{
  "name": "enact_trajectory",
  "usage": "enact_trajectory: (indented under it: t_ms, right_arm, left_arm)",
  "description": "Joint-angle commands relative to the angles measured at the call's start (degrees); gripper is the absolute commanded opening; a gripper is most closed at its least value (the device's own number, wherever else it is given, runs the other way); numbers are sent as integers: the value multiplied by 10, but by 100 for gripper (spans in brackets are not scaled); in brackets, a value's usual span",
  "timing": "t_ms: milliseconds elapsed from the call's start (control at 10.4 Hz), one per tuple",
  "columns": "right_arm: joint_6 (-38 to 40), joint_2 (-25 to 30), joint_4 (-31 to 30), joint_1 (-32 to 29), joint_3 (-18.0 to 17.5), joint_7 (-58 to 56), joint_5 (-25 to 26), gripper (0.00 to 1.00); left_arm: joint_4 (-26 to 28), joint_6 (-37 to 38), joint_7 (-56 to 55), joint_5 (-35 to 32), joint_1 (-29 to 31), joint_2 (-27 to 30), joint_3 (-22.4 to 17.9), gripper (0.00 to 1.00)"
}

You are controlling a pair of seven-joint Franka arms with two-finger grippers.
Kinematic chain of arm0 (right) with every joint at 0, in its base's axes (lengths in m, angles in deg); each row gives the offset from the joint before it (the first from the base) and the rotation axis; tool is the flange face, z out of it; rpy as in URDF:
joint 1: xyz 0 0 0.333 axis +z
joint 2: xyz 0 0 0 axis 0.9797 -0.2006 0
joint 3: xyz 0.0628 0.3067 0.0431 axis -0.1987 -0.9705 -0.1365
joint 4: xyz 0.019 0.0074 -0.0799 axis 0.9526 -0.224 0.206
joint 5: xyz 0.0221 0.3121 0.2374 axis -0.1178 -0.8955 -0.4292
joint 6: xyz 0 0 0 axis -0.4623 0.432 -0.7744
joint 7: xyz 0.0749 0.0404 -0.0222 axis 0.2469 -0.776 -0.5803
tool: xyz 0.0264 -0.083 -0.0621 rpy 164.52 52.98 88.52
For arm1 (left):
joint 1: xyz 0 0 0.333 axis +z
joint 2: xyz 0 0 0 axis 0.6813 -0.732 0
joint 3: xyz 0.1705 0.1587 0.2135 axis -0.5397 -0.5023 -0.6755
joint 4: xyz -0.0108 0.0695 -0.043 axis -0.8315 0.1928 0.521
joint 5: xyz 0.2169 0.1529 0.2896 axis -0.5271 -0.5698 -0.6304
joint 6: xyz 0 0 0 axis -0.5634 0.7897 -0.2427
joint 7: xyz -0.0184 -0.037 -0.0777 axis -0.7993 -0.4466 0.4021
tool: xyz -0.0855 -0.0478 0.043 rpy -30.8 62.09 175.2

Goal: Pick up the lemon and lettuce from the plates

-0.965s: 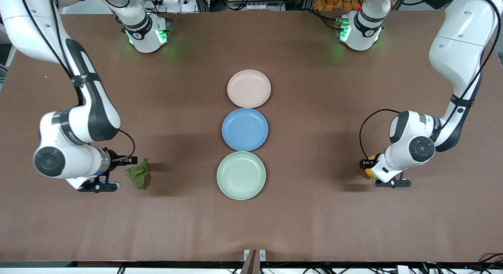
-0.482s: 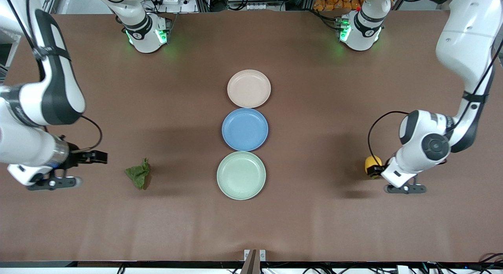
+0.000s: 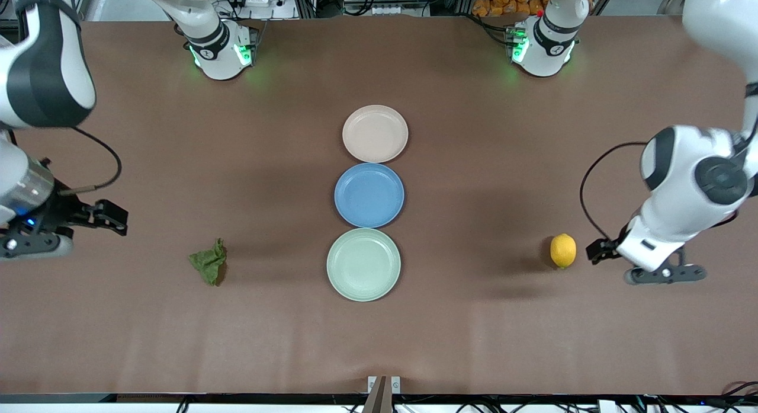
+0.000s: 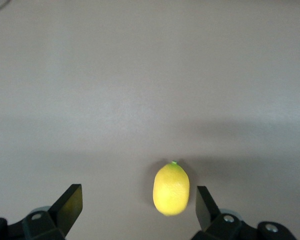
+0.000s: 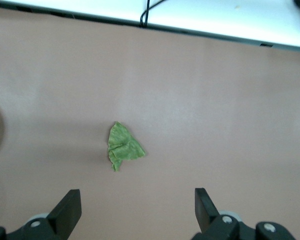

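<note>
The lemon (image 3: 562,250) lies on the bare table toward the left arm's end, level with the mint green plate (image 3: 363,264). My left gripper (image 3: 597,250) is open and empty over the table just beside the lemon; in the left wrist view the lemon (image 4: 171,188) lies between the spread fingers of the gripper (image 4: 138,199), close to one of them. The lettuce (image 3: 209,261) lies on the table toward the right arm's end. My right gripper (image 3: 111,217) is open and empty, well apart from it; in the right wrist view the lettuce (image 5: 123,147) lies ahead of the gripper (image 5: 137,202). The beige-pink plate (image 3: 375,133) holds nothing.
A blue plate (image 3: 369,195) sits between the beige-pink and mint green plates in a row down the table's middle; all three hold nothing. The brown table mat (image 3: 474,330) is bare around the lemon and the lettuce.
Both grippers have drawn away toward their ends of the table. The left gripper has let go of the lemon, which now lies free. The lettuce has not moved.
</note>
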Motion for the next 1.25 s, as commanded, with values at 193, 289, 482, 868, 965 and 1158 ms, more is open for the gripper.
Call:
enact_trajectory:
  t_ms: [193, 289, 482, 868, 965, 1158]
  right_arm:
    - [19, 53, -10, 14, 2, 0, -1, 100]
    - [19, 61, -15, 17, 4, -5, -1, 100]
    - [19, 69, -15, 46, 44, -6, -2, 100]
    - [30, 95, -45, 91, 99, -4, -34, 100]
    - [27, 111, -69, 91, 100, -2, -51, 100]
    - [27, 129, -94, 90, 100, 2, -55, 100]
  left_arm:
    - [-53, 163, 109, 114, -55, 100, -92, 100]
    - [-53, 187, 110, 121, -78, 123, -113, 100]
    - [-53, 218, 110, 155, -143, 164, -180, 100]
    - [-53, 271, 110, 176, -158, 207, -203, 100]
    - [-53, 285, 110, 176, -158, 211, -201, 100]
    - [-53, 292, 110, 177, -152, 219, -197, 100]
